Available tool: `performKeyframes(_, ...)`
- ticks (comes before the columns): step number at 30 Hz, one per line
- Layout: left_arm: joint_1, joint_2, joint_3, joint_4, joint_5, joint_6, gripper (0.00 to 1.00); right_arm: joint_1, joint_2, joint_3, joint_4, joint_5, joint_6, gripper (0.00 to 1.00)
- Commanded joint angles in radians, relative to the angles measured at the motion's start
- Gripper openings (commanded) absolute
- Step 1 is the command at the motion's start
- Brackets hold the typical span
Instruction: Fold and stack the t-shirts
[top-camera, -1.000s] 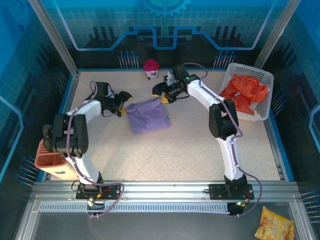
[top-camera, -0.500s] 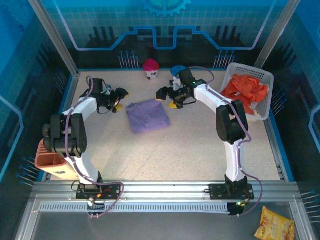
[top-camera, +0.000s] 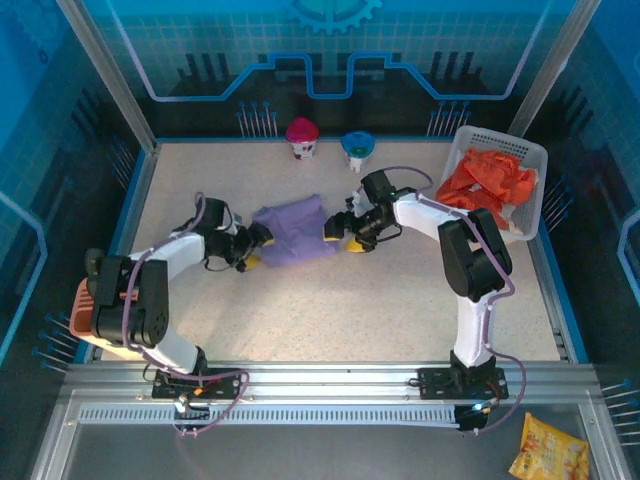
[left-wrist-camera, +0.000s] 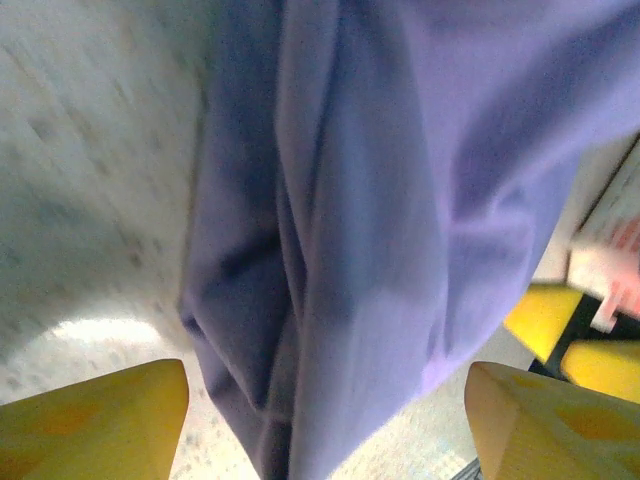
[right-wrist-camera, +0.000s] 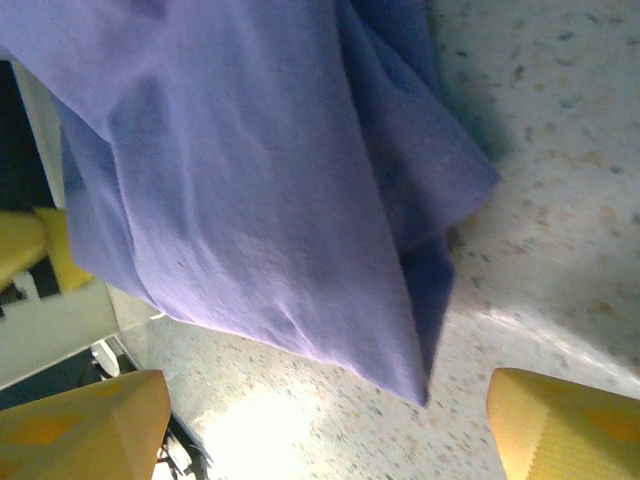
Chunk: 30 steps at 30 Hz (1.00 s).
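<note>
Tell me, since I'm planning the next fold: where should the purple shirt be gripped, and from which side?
Probably its opposite side edges, approached low along the table: the purple shirt lies flat, folded, its edges facing the open left pincer and right pincer.

A lavender-purple t-shirt (right-wrist-camera: 250, 180) lies rumpled in soft folds on a pale speckled surface (right-wrist-camera: 560, 200). One corner of the cloth tapers to a point between the yellow fingertips (right-wrist-camera: 80, 420) of the right gripper (right-wrist-camera: 325, 425), which stand spread wide apart at the bottom corners of the frame, neither touching the fabric. Bright light glares off the surface just below the shirt's lower edge, while yellow and white hardware (right-wrist-camera: 40, 270) shows at the left edge, beside the cloth.
</note>
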<state>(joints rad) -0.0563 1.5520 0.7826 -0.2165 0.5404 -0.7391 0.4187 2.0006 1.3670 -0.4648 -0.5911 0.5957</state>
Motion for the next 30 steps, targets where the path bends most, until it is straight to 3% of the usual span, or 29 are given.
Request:
performKeyframes(1,-0.020,-0.070,-0.074,0.043,-0.013,-0.048,0.73,0.015,0.038,-0.008,0.069,-0.028,0.051,0.80)
performKeyframes(8,-0.024,-0.105,-0.112,0.030,-0.030,-0.056,0.70,0.032,0.092,-0.021,0.158,-0.070,0.150,0.61)
performKeyframes(15,-0.023,-0.127,-0.080,-0.047,-0.062,-0.017,0.70,0.041,0.089,-0.069,0.197,-0.051,0.176,0.49)
performKeyframes(26,0.017,-0.191,-0.047,-0.145,-0.053,0.034,0.70,0.040,0.036,-0.116,0.193,-0.030,0.185,0.05)
performKeyframes(30,0.063,-0.219,0.000,-0.204,-0.045,0.081,0.69,0.041,-0.026,-0.187,0.178,-0.023,0.174,0.00)
